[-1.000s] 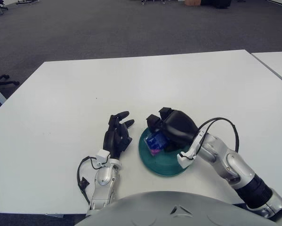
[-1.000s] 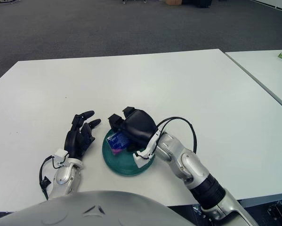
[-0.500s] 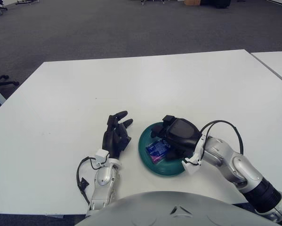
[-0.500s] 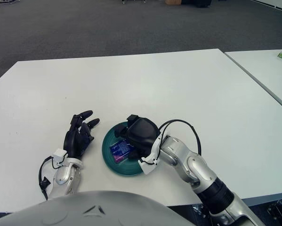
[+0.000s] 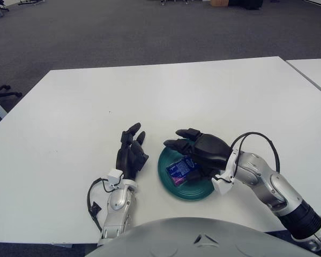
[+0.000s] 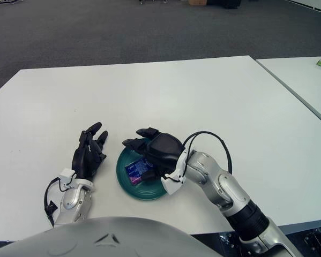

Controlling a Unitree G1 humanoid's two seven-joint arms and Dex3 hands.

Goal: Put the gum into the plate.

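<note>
Gum (image 5: 180, 170) lies flat in the teal plate (image 5: 173, 188), a small blue packet with a pink edge showing at its near-left corner, sitting just beneath the right hand's thumb side and below its outstretched fingers (image 5: 177, 138). Print on the packet is too small to read, and its right end is tucked under the black palm, so its full outline stays out of sight. The plate's far right rim is likewise covered by the hand and wrist. Right hand (image 5: 203, 150) hovers over the plate, palm down, fingers spread and extended toward the left, holding nothing; the silver forearm runs off toward the lower right with a black cable looping above the wrist. Left hand (image 5: 131, 154) rests on the white worktop (image 5: 149, 96) just to the left of the plate, fingers pointing away from the robot, loosely open and holding nothing, its fingertips level with the right hand's fingertips and a small gap apart from them.
</note>
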